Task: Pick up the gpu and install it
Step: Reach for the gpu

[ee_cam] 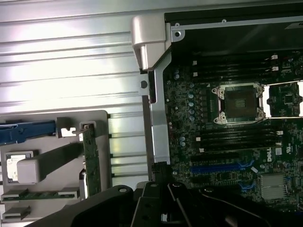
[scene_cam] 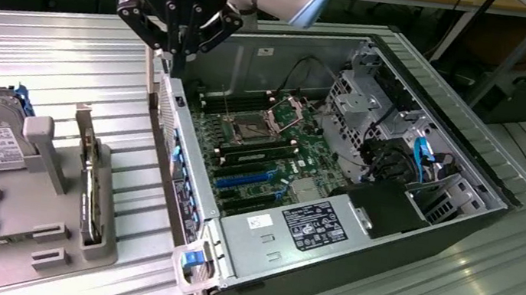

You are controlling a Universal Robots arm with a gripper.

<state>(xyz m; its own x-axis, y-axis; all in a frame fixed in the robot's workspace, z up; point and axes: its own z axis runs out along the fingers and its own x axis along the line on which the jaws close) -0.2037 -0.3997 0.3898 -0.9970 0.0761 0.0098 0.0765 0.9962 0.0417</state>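
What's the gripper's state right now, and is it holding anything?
Gripper: closed, holding nothing. The gpu stands on edge in the gray holder, apart from it.

The black gripper (scene_cam: pixel 177 49), fingers closed, hangs above the rim of the open metal computer case (scene_cam: pixel 256 50), apart from the thin flat gpu (scene_cam: pixel 89 196) standing edgewise in a grey tray (scene_cam: pixel 29 201).
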